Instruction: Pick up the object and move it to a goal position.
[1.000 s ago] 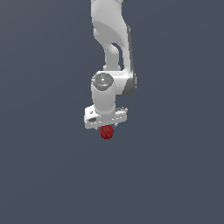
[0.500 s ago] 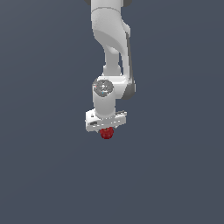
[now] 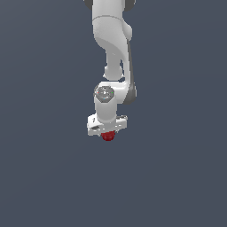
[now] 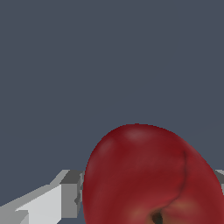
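Note:
The object (image 3: 107,136) is a small glossy dark-red round fruit that peeks out just below the white hand of the arm in the exterior view. My gripper (image 3: 107,134) is open around it, and it rests on the plain grey ground. In the wrist view the object (image 4: 148,179) fills the near field, with a dark stem dimple low on it. One grey-white finger (image 4: 65,192) stands at its side; the other finger is mostly hidden behind the fruit.
The white arm (image 3: 113,48) comes down from the top of the exterior view. Around it lies only uniform dark grey-blue ground with no other objects, edges or goal marker in sight.
The arm has shifted slightly downward in the exterior view. The object is not gripped yet.

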Controlling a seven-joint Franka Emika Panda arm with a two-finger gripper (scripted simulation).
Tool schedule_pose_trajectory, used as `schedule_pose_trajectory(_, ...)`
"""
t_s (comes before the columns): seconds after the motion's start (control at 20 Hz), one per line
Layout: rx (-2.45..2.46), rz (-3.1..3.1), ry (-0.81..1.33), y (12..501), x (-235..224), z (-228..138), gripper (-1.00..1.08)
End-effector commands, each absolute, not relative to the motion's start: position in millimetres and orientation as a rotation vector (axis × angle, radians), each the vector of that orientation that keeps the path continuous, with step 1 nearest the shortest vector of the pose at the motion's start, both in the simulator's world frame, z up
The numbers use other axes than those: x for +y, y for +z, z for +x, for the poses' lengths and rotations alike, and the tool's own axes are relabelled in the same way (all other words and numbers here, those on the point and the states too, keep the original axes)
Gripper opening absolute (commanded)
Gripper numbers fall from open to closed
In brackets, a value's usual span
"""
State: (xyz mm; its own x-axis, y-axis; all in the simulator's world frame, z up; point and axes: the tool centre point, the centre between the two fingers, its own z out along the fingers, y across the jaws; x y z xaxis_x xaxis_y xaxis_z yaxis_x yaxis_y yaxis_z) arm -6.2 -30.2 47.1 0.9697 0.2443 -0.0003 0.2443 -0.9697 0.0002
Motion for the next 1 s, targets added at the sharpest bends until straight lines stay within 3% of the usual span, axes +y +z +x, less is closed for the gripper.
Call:
schedule_pose_trajectory(0.0,0.388,3.118,0.000,46,-30,-6,-1.00)
schedule_pose_trajectory(0.55,0.387,3.117,0.000,52,-27,-5,-1.00)
schedule_pose_trajectory(0.95,0.387,3.117,0.000,94,-2,0,-1.00)
